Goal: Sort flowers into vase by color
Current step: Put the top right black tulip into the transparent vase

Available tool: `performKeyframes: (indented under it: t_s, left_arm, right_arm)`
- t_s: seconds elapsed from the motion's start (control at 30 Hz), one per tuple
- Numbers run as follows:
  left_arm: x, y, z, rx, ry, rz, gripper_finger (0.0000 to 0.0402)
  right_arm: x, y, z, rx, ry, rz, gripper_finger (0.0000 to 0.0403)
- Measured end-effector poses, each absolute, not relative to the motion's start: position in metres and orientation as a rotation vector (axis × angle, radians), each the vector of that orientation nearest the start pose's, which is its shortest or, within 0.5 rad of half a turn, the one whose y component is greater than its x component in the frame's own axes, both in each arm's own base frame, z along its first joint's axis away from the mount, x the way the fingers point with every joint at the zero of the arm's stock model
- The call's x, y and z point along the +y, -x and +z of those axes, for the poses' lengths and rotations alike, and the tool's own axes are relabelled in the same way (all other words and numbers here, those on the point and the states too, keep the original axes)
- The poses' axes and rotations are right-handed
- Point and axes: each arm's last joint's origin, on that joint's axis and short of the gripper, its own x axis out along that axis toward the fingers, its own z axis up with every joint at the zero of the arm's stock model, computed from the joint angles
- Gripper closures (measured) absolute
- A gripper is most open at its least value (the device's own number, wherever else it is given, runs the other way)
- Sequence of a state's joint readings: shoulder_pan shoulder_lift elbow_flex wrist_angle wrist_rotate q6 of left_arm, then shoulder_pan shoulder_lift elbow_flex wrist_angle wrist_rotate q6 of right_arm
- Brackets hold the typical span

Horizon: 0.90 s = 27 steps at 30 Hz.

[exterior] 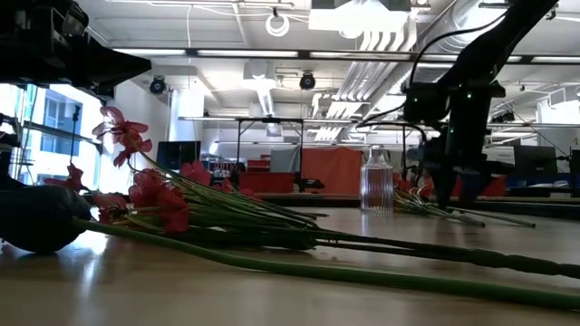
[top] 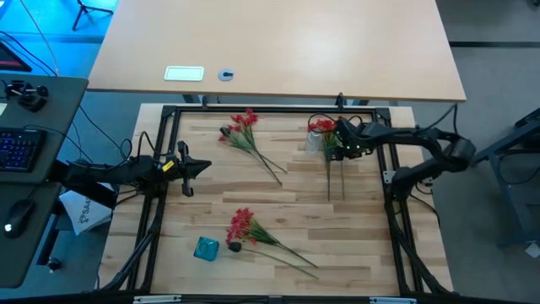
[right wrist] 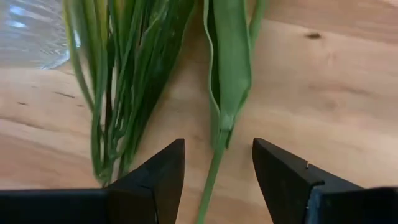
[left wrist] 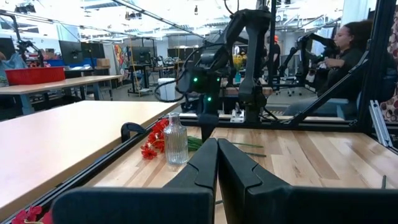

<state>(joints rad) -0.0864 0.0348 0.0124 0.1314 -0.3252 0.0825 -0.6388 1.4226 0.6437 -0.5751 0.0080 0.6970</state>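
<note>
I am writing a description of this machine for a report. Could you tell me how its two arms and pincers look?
Both arms are dark, nearly black, jointed tubes with black cables. The left pincer has a yellow mark behind it; its fingers are smooth, black and wedge-shaped. The right pincer shows small green lights on its wrist; its fingers are black with pointed tips.

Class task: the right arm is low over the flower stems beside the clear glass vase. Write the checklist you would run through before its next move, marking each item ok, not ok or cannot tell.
1. Right gripper jaws open: ok.
2. Thin green flower stem lies between the jaws: ok.
3. Stem gripped: not ok, it lies free on the table.
4. Clear ribbed glass vase upright: ok.
5. Left gripper shut and away from the vase: ok.
6. Blossom colour of this stem: cannot tell.
</note>
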Motion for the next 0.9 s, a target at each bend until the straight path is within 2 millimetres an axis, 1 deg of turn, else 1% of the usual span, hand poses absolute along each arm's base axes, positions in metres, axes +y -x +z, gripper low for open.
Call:
performKeyframes:
  t_s: [0.17, 0.27, 0.33, 0.43, 0.47, 0.5, 0.6, 0.7, 0.8, 0.9]
  left_arm:
    - [0.001, -0.097, 0.178, -0.097, -0.060, 0.243, 0.0402]
    - [0.001, -0.097, 0.178, -0.097, -0.059, 0.243, 0.0402]
    - [0.001, -0.097, 0.178, -0.097, -0.059, 0.243, 0.0402]
    - [0.001, -0.097, 0.178, -0.097, -0.060, 0.243, 0.0402]
    - [0.001, -0.097, 0.178, -0.097, -0.060, 0.243, 0.0402]
    - [0.001, -0.097, 0.178, -0.097, -0.059, 0.243, 0.0401]
    - [0.001, -0.097, 0.178, -0.098, -0.059, 0.243, 0.0401]
    - [0.001, -0.097, 0.178, -0.097, -0.059, 0.243, 0.0402]
    - [0.001, -0.097, 0.178, -0.098, -0.060, 0.243, 0.0402]
    - [0.001, -0.097, 0.178, -0.097, -0.060, 0.243, 0.0401]
  right_arm:
    - [-0.133, -0.177, 0.130, 1.145, -0.958, -1.056, 0.0235]
    - [-0.133, -0.178, 0.126, 1.165, -0.927, -1.070, 0.0258]
    - [-0.134, -0.178, 0.125, 1.181, -0.896, -1.071, 0.0288]
    - [-0.132, -0.174, 0.127, 1.210, -0.857, -1.089, 0.0363]
    - [-0.131, -0.172, 0.130, 1.216, -0.844, -1.086, 0.0382]
    - [-0.130, -0.171, 0.133, 1.210, -0.832, -1.080, 0.0390]
    - [-0.123, -0.159, 0.145, 1.226, -0.833, -1.099, 0.0391]
    - [-0.118, -0.153, 0.167, 1.126, -0.856, -1.083, 0.0398]
    - [-0.104, -0.137, 0.187, 1.141, -0.902, -1.057, 0.0399]
    - [-0.096, -0.124, 0.214, 1.083, -0.904, -1.092, 0.0400]
